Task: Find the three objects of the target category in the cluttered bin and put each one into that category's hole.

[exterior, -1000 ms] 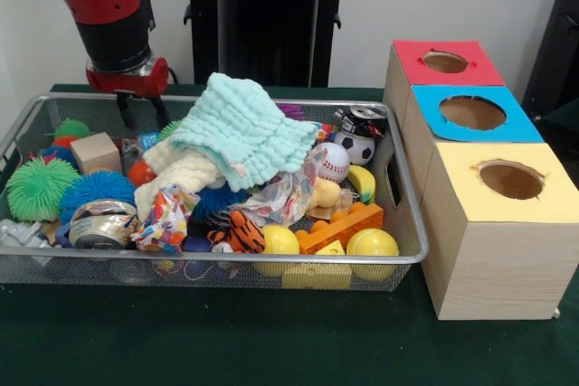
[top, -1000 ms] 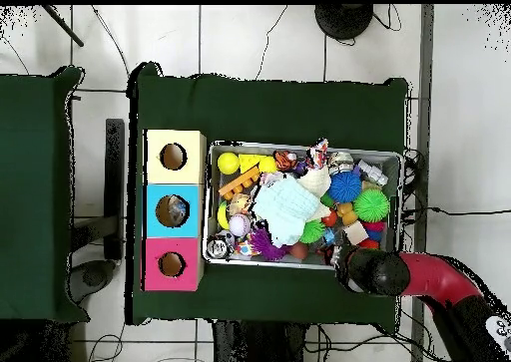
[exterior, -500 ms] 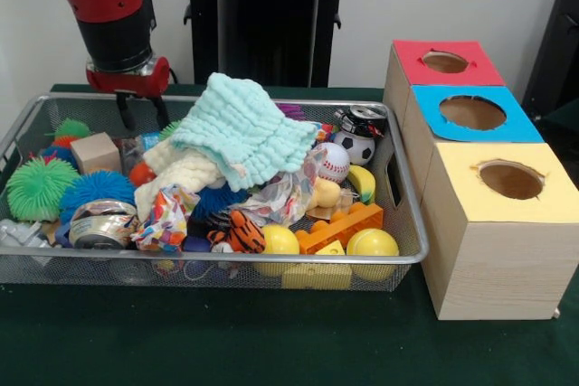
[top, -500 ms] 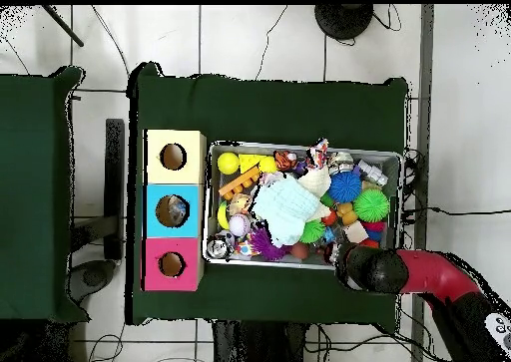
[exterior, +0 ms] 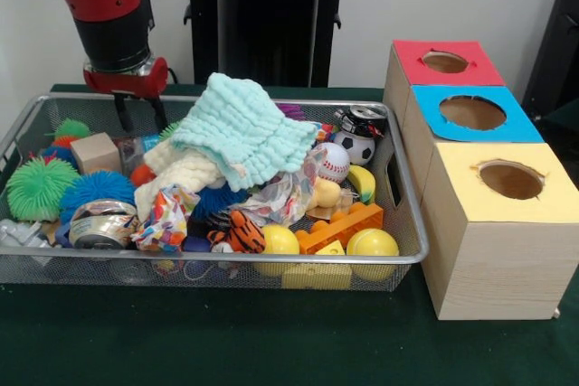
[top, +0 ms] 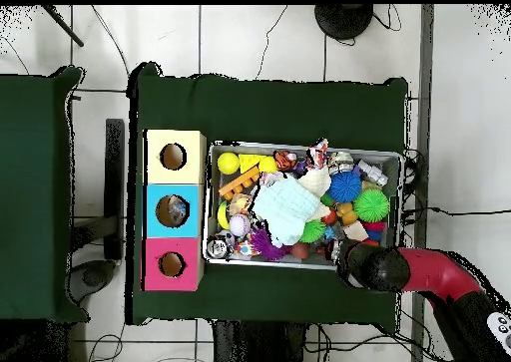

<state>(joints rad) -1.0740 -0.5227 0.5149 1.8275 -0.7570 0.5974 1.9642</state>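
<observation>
A red and black arm hung at upper left, its gripper (exterior: pixel 137 113) empty with jaws apart over the wire bin (exterior: pixel 403 210). It should lower straight onto one exposed item, clear of the blue cloth (exterior: pixel 242 128). Three boxes (exterior: pixel 488 250) with holes stood right; two yellow balls (exterior: pixel 372 245) lay at the bin's front.

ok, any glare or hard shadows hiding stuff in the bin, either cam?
Front view: soft, even light, only a small highlight on the tape roll; the mesh bin wall veils the lowest items, and the gripper is in plain view. Overhead view: evenly lit, no glare, but the arm covers one corner of the bin.
</observation>
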